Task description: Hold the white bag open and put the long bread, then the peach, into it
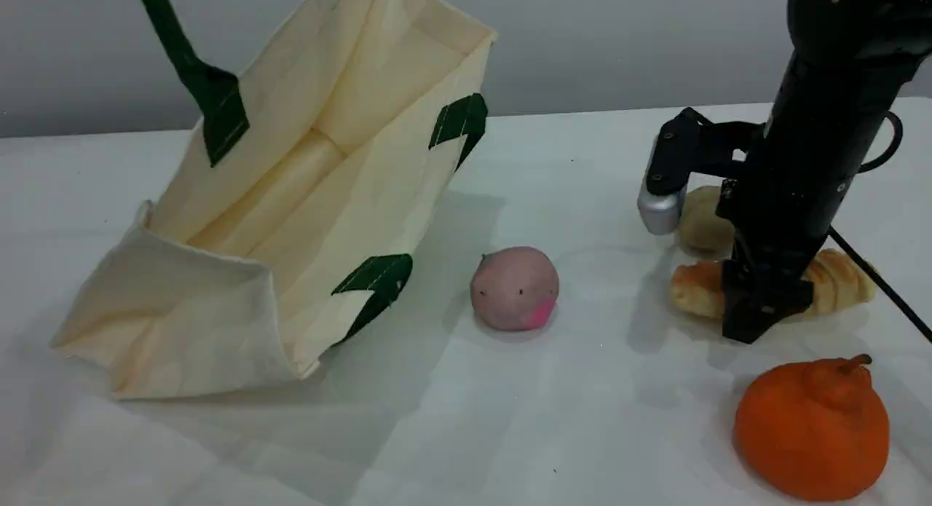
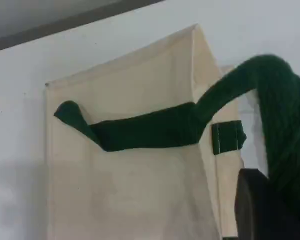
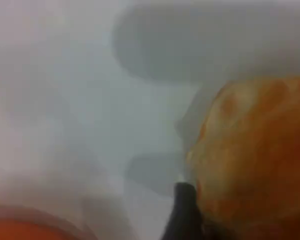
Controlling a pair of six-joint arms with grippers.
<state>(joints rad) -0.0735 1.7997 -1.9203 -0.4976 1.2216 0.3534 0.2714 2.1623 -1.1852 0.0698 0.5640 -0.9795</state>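
Note:
The white bag (image 1: 291, 222) lies tipped on the table's left with its mouth facing the camera, and one green handle (image 1: 211, 91) is pulled up out of frame. In the left wrist view that handle (image 2: 150, 130) runs over the bag (image 2: 140, 195) into my left gripper (image 2: 270, 205), which is shut on it. The peach (image 1: 514, 287) rests on the table just right of the bag. The long bread (image 1: 837, 280) lies at the right. My right gripper (image 1: 761, 309) stands down over its middle, one finger on each side. One fingertip (image 3: 182, 215) touches the bread (image 3: 255, 155).
A large orange fruit (image 1: 812, 427) sits near the front right, close to the right gripper. A beige lump (image 1: 703, 218) lies just behind the bread. The right arm's cable (image 1: 881, 284) trails off to the right edge.

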